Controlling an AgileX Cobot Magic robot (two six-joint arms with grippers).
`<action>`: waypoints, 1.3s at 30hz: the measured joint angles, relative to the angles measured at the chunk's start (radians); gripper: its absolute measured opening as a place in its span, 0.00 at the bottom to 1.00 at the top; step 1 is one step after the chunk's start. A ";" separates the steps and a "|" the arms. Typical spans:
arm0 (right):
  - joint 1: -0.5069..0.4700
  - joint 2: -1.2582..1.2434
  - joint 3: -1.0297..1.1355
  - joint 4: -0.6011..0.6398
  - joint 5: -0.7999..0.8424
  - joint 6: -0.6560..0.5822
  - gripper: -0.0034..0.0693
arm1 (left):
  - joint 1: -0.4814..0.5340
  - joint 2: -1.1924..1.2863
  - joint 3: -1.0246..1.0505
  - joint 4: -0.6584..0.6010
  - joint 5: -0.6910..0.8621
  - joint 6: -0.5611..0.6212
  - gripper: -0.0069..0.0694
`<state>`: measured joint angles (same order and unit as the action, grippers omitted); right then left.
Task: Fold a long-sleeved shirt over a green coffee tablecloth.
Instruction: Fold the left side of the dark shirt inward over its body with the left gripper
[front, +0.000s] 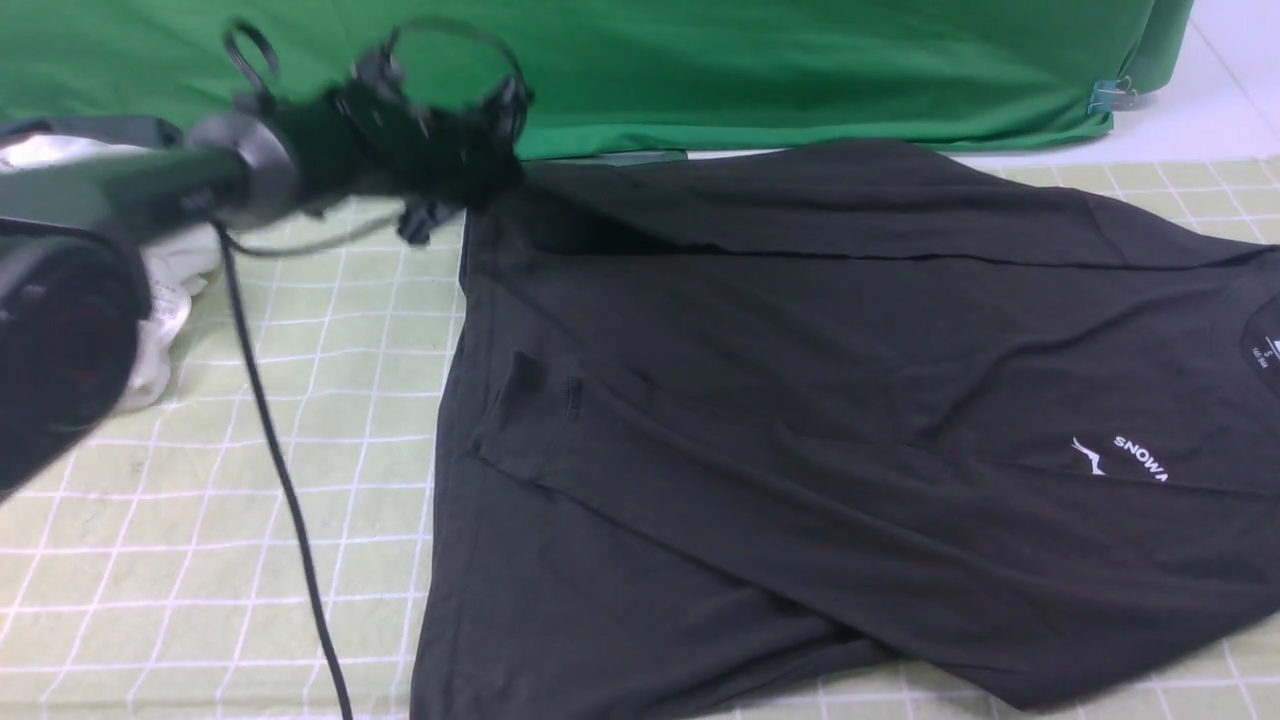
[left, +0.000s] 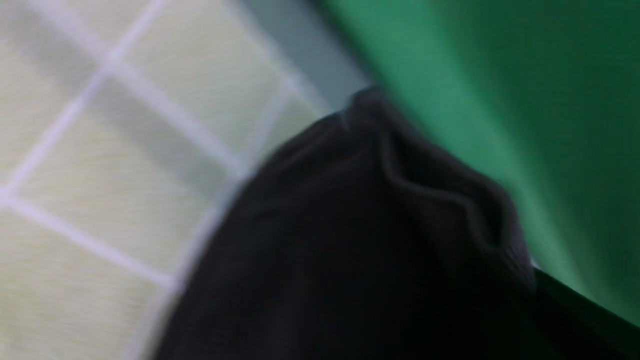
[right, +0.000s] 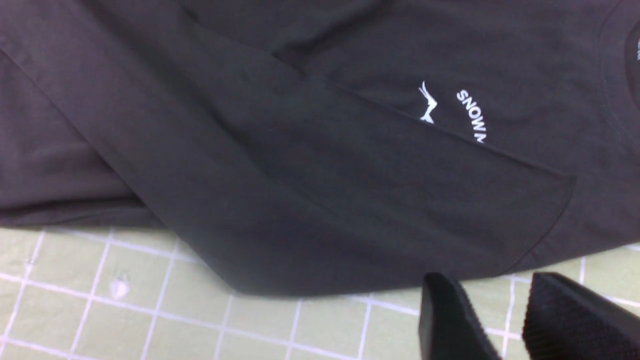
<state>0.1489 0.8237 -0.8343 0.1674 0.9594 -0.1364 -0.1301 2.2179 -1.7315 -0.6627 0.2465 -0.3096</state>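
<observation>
The long-sleeved shirt (front: 800, 400) is dark charcoal with a white "SNOW" print (front: 1138, 457). It lies spread on the green coffee tablecloth (front: 200, 500), with one sleeve folded across its body. My left gripper (front: 470, 185) is at the shirt's far left corner and shut on it. In the left wrist view the bunched dark fabric (left: 350, 225) rises from the cloth (left: 125, 150) and hides the jaws. My right gripper (right: 492, 280) is out of the front view. It hovers open over bare tablecloth (right: 150, 310), just off the shirt's near edge (right: 300, 150), with nothing between its fingers.
A plain bright green sheet (front: 750, 70) hangs along the back edge, with a metal clip (front: 1110, 97) at its right end. A white garment (front: 165, 290) lies at the left, under my left arm. A black cable (front: 280, 470) trails across the cloth on the left.
</observation>
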 joint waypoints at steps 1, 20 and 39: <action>0.000 0.000 0.000 0.000 -0.006 0.000 0.37 | 0.000 -0.030 0.000 0.001 0.025 0.000 0.12; 0.000 0.000 0.000 0.000 -0.127 0.000 0.37 | -0.113 -0.437 0.572 0.160 0.189 -0.055 0.12; 0.000 0.000 0.000 0.000 -0.146 0.000 0.38 | -0.106 -0.495 0.691 0.281 0.178 0.006 0.27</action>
<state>0.1489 0.8237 -0.8343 0.1674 0.8138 -0.1364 -0.2365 1.7234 -1.0409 -0.3815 0.4247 -0.3033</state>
